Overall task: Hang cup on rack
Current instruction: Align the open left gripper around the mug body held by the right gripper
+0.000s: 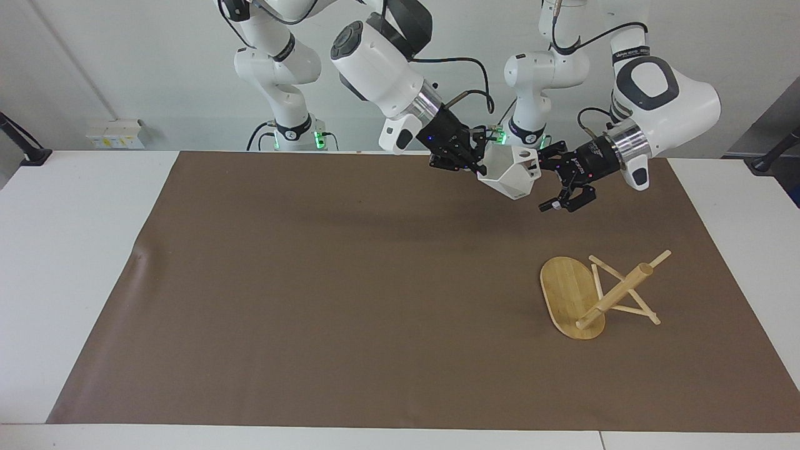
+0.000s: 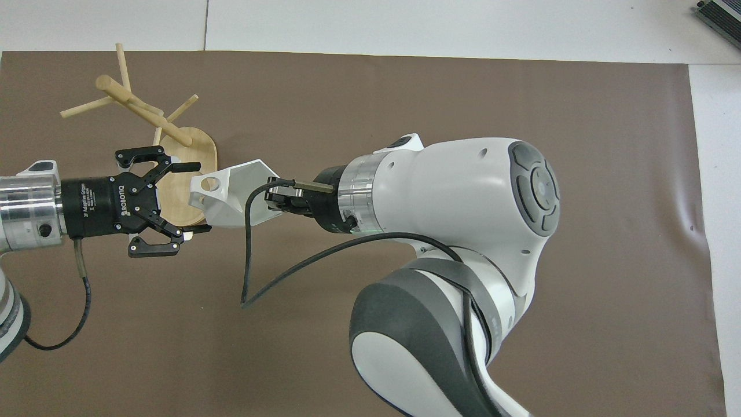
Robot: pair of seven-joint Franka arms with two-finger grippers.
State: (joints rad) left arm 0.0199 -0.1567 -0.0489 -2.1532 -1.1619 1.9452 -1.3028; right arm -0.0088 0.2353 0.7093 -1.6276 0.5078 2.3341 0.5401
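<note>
Facing view: right hand (image 1: pixel 476 164) gripped the cup (image 1: pixel 509 174) aloft near the counter's robot edge; left hand (image 1: pixel 555 181) gaped just beside its handle.

The cup (image 1: pixel 511 177) is held in the air between the two grippers, over the mat (image 1: pixel 312 281). The rack (image 1: pixel 594 294) is set on the mat, toward the left arm's end.

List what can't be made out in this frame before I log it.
- Right gripper fingertips on the cup: overhead view, hidden by its own wrist and cable; facing view, too small to trace.
- Mat under the right arm: overhead view, covered by that arm.
- Left gripper, open beside the cup's handle: any contact unclear.
</note>
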